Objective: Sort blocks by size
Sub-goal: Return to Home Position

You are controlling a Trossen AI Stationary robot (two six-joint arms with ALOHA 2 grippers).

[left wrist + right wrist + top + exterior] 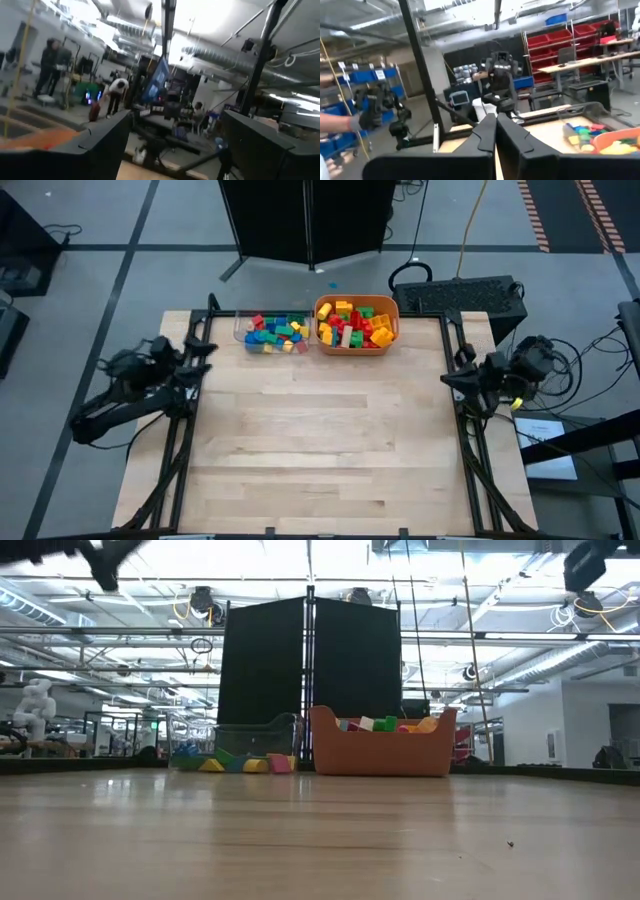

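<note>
Bare wood of the bench (320,840) lies closest in the low view, with nothing of the task on it. Everything to be sorted sits at the far edge, near its middle, in two containers side by side; whether they touch I cannot tell. A clear tray (240,330) on the left holds the small blocks (275,333), mostly blue and green with some red and yellow. An orange tub (317,320) on the right holds the bigger bricks (352,325), chiefly yellow and red, heaped to about its rim.

Both arms are well apart from these. The left gripper (177,112) sits at the bench's left edge, jaws wide apart and holding nothing. The right gripper (495,120) sits at the right edge, jaws together and holding nothing.

Judging by this layout, the sorting looks finished, though the arms are still moving.

The pieces are probably light, rigid plastic with smooth, rather slippery sides. Any stray would be best pinched from above across its two flat side walls on the narrow width, not over the studs. In a heap, the topmost piece should go first, since its neighbours will shift easily.
</note>
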